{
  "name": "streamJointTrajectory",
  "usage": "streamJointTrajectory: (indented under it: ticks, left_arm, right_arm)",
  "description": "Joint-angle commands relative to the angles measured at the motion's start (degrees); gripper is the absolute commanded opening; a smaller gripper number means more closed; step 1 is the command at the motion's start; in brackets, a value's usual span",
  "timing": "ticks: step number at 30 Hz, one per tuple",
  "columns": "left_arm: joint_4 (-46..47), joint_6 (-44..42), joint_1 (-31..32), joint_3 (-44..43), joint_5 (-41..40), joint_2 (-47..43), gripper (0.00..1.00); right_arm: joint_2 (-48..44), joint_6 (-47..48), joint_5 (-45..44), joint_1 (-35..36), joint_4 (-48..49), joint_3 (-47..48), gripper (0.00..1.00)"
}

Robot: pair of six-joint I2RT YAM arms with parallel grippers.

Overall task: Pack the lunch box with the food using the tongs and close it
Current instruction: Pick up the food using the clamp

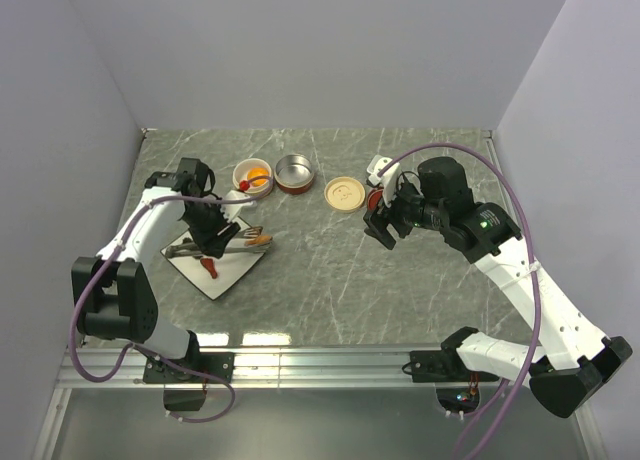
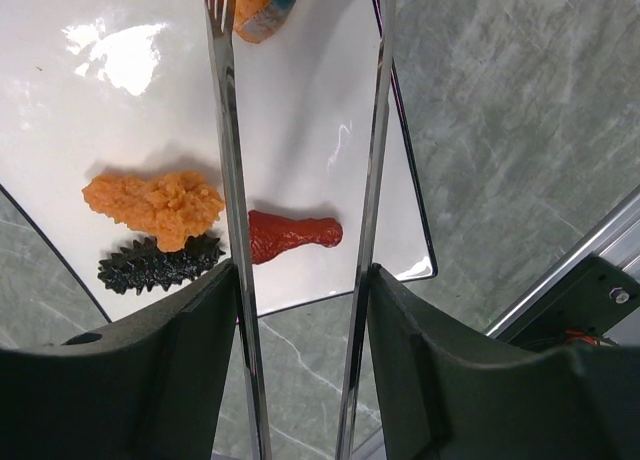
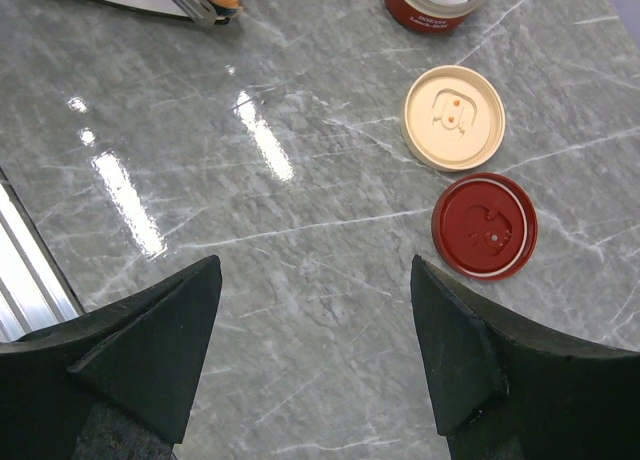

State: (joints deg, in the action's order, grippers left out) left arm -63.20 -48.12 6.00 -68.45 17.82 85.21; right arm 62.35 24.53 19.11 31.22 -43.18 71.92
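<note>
Dark fingers (image 2: 150,380) of the left gripper (image 2: 300,280) squeeze the two arms of the tongs (image 2: 228,130) from outside, grasping them over the white plate (image 2: 310,110) at the near left. At the tips an orange-brown slice (image 2: 258,5) lies between the arms. One toothed tip touches it and the other looks just apart, so the pinch seems unfinished. Best to close gently until both tips bear on the slice and lift straight up, clear of the plate. Then carry it far and slightly right to the cream tub (image 1: 253,175) or the red tub (image 1: 294,173) and let go low inside. An orange crumbed piece (image 2: 155,205), a red drumstick (image 2: 290,235) and a black spiky bit (image 2: 160,263) lie on the plate. Over on the right, the right gripper (image 3: 315,310) hangs released, grasping nothing, near the cream lid (image 3: 454,117) and red lid (image 3: 484,226).
</note>
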Motion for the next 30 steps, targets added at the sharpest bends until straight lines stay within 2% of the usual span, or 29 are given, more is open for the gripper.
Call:
streamJointTrajectory:
  ticks: [1, 14, 30]
  left_arm:
    - [-0.35, 0.66, 0.24, 0.59, -0.25, -2.59, 0.57]
    - [-1.75, 0.13, 0.24, 0.77, 0.72, -4.08, 0.5]
    - [-2.55, 0.22, 0.24, 2.17, 0.9, -4.96, 0.55]
  right_arm:
    - [-1.17, 0.43, -0.3, -0.29, 1.08, 0.33, 0.83]
    - [-1.35, 0.34, -0.22, -0.37, 1.08, 0.41, 0.83]
    - [-1.7, 0.34, -0.31, -0.37, 1.43, 0.06, 0.83]
